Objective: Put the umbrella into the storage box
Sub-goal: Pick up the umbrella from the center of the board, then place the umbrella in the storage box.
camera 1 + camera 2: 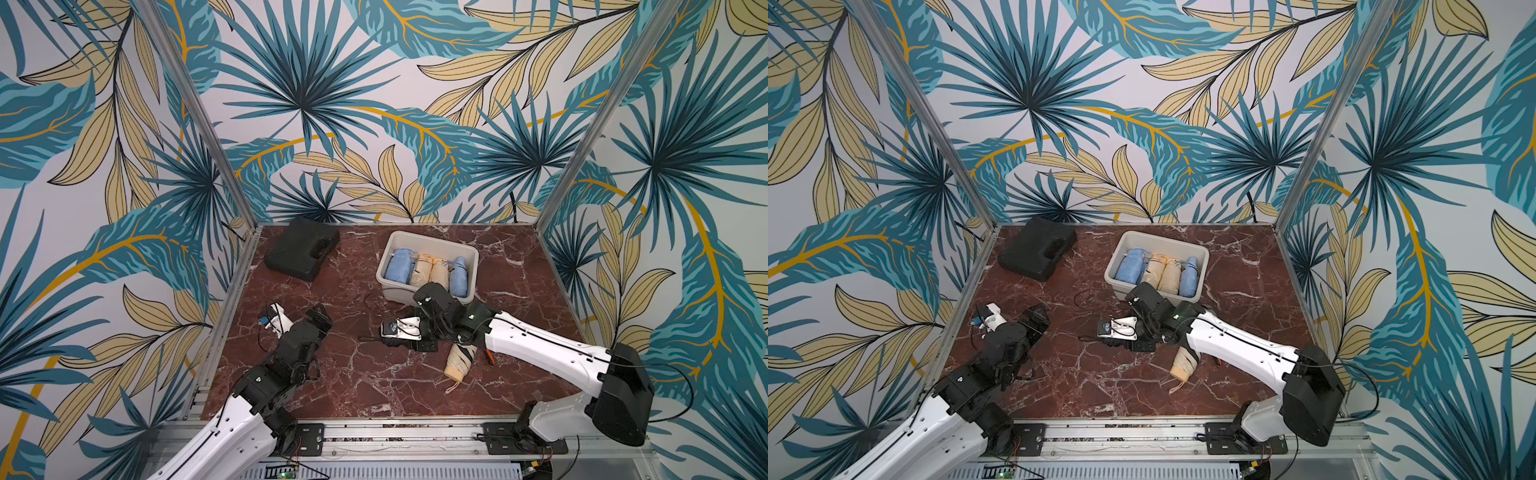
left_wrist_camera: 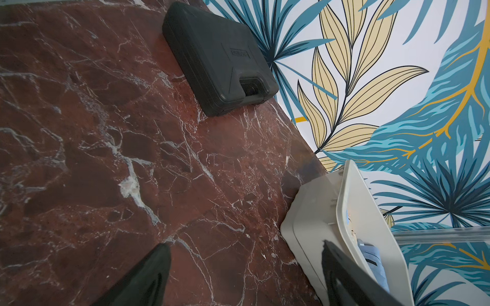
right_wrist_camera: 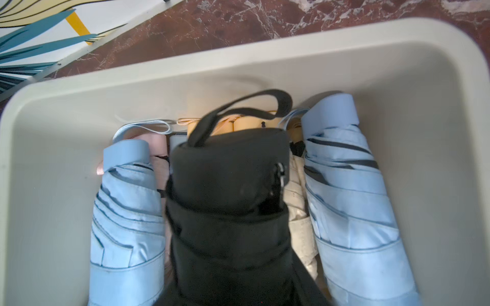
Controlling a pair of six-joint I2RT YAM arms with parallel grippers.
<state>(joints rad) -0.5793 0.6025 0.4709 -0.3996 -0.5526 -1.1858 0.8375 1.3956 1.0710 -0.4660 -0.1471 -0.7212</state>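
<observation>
The off-white storage box (image 1: 432, 237) (image 1: 1163, 237) stands at the back of the marble table and holds several folded blue and beige umbrellas (image 1: 432, 270). My right gripper (image 1: 432, 296) hangs over the box's near edge, shut on a black folded umbrella (image 3: 228, 185). That umbrella, with its black strap loop, points across the box (image 3: 265, 61) above the beige ones, between two blue ones (image 3: 127, 212). Its jaws are hidden by the black fabric. Another beige umbrella (image 1: 459, 361) (image 1: 1185, 361) lies on the table under the right forearm. My left gripper (image 1: 320, 318) (image 2: 245, 245) stands open and empty, left of the box (image 2: 313, 212).
A black moulded hard case (image 1: 301, 249) (image 2: 217, 58) lies at the back left corner. Patterned walls and metal posts close the table on three sides. A thin dark cord loop (image 1: 370, 297) from my right wrist camera hangs in the air just left of the box.
</observation>
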